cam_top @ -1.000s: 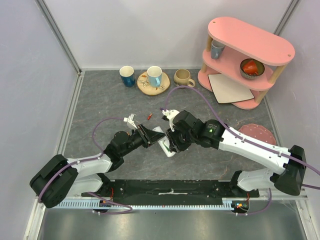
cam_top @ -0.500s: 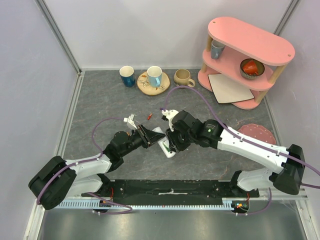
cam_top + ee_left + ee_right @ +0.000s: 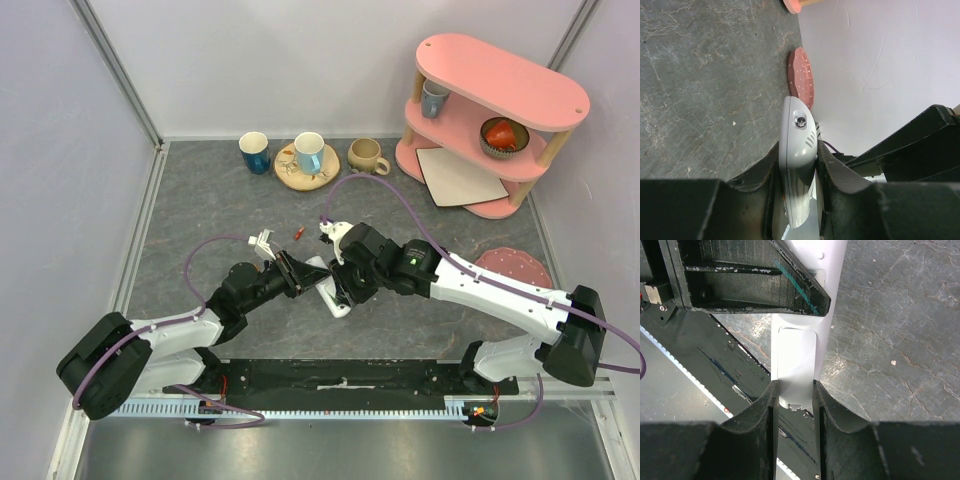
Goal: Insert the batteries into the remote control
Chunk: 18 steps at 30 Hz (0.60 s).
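Left end effector (image 3: 798,150) and right end effector (image 3: 795,386) both clamped on the remote control (image 3: 337,303), middle of the worktop (image 3: 200,205) nr the near edge. Battery cover (image 3: 797,355) looks unopened: I'd hold L firm, slide w/ R, no twist. Red-orange battery (image 3: 298,234) waits just beyond.

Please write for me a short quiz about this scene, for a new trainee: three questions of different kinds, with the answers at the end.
1. True or false: only the left gripper holds the remote control.
2. Where is the red-orange battery? A: on the table, beyond the remote control. B: inside the remote control. C: between the left gripper's fingers.
3. Fill in: the pink disc lies on the table beside the ___ arm.

Key: 1 false, the right gripper grips it too. 2 A. 3 right.
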### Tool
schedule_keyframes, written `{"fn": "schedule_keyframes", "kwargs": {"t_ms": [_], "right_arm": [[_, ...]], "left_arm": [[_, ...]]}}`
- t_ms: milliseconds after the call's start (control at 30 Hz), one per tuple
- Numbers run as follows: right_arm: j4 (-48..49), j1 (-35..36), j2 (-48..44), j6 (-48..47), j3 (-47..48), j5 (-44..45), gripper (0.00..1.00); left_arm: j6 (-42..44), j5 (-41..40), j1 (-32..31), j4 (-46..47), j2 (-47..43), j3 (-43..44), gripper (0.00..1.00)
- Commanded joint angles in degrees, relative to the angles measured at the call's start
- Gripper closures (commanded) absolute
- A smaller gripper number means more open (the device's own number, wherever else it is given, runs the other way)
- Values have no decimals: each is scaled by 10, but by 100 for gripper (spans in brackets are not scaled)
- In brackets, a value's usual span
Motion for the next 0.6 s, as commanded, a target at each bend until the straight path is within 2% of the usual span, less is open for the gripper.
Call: {"fn": "schedule_keyframes", "kwargs": {"t_ms": [0, 567], "right_arm": [[20, 4, 3, 5, 20, 11, 100], [26, 4, 14, 10, 19, 21, 100]], "left_arm": [[10, 4, -6, 25, -15, 28, 98], [5, 18, -16, 46, -26, 24, 98]]}}
